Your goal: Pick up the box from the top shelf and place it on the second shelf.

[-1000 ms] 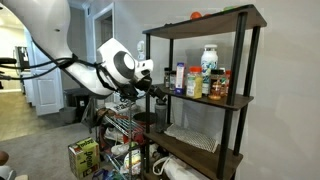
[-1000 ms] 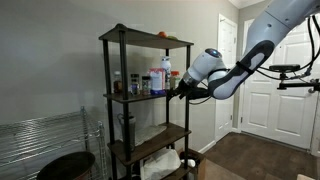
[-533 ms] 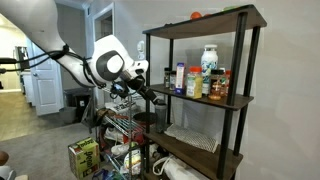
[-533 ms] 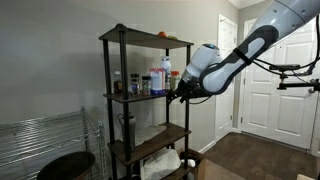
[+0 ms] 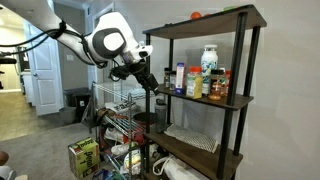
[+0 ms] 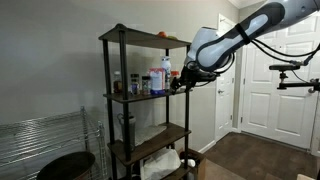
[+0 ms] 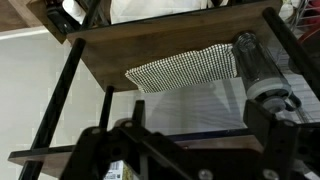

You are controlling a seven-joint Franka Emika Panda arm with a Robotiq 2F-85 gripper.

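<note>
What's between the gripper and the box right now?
In an exterior view, a dark jar on the second shelf lines up between the open gripper and the box; whether it truly stands between them is unclear.

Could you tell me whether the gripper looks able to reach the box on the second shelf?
Probably yes: the open gripper hangs beside the second shelf's open end, about level with the box, though jars stand nearer that end.

Spice jars, white bottle, wire rack
</note>
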